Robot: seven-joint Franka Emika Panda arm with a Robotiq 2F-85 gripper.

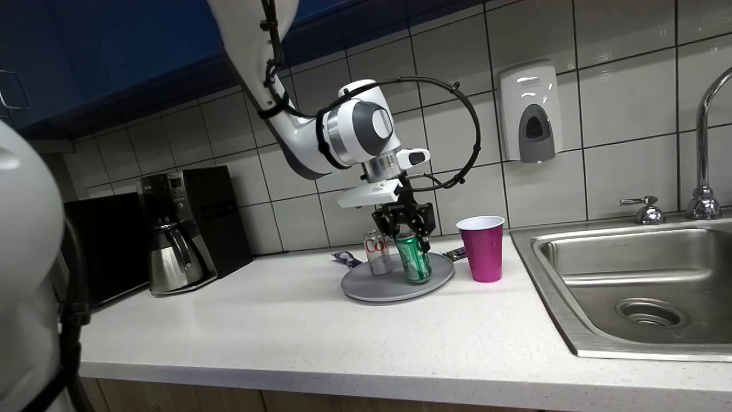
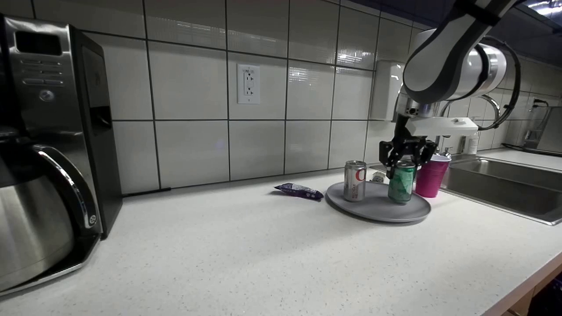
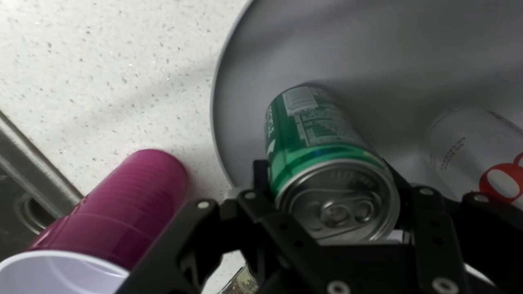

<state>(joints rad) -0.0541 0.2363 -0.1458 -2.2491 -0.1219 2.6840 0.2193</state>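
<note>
Wrist view: gripper narrowed to the girth of a green can, a finger against each flank — can held near its lid, pull-tab facing the camera. Taking clock hours from that can: grey plate beneath it, spread broadly from 12 to 3. Silver can at 3, on the same plate. Magenta cup, white inside, at 8 to 9, on the speckled countertop; past it, the metal rim of the sink. Patterned packet at 7, mostly cut off.

In an exterior view: arm overhead from 11 o'clock, fingers about the upper part of the green can. Can upright, toward the plate's 3 o'clock side. Silver can at 9, apart from it; cup at 3, off the plate. Soap dispenser at 1 on the tiled wall; faucet at 2; coffee maker at 9, well apart.

In an exterior view: purple packet at 9, just beside the plate; wall outlet at 10. Same hold — green can between the fingers, base at plate level, cup close at 3.
</note>
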